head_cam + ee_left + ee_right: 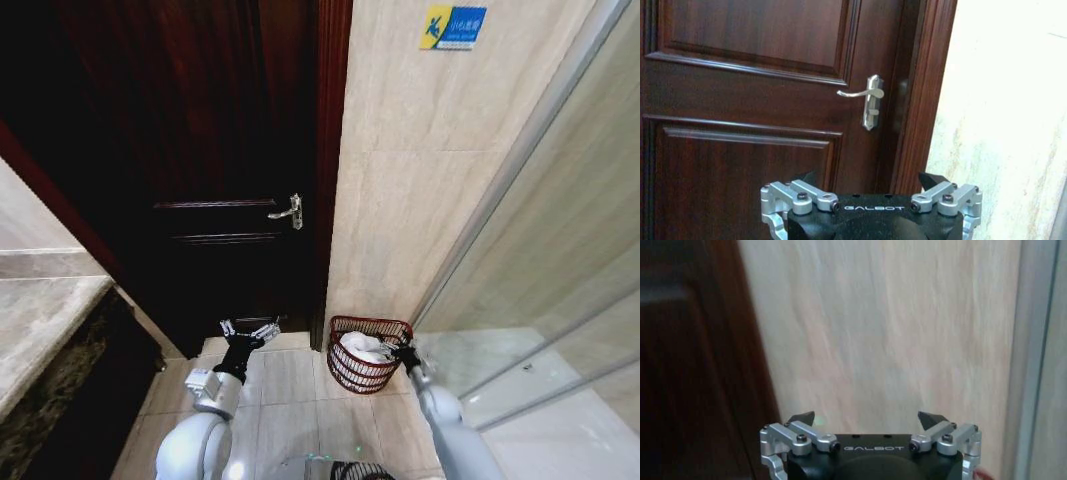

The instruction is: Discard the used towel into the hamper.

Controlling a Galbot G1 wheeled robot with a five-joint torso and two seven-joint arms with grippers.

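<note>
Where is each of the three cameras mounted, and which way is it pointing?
Head view: from the head, looking down at the door, the hamper with a towel inside, and both arms.
Left wrist view: behind the left gripper, facing the door handle.
Right wrist view: behind the right gripper, facing the tiled wall.
Both wrist views share the door frame.

R claw sits low in the R wrist view, black body w/ silver knuckles, two dark fingertips spread wide apart, nothing between them. It faces a pale beige tiled wall w/ faint vertical streaks. Dark brown wooden door frame runs down one side; a light grey vertical strip borders the other. Small red bit at corner near claw, can't tell what.
</note>
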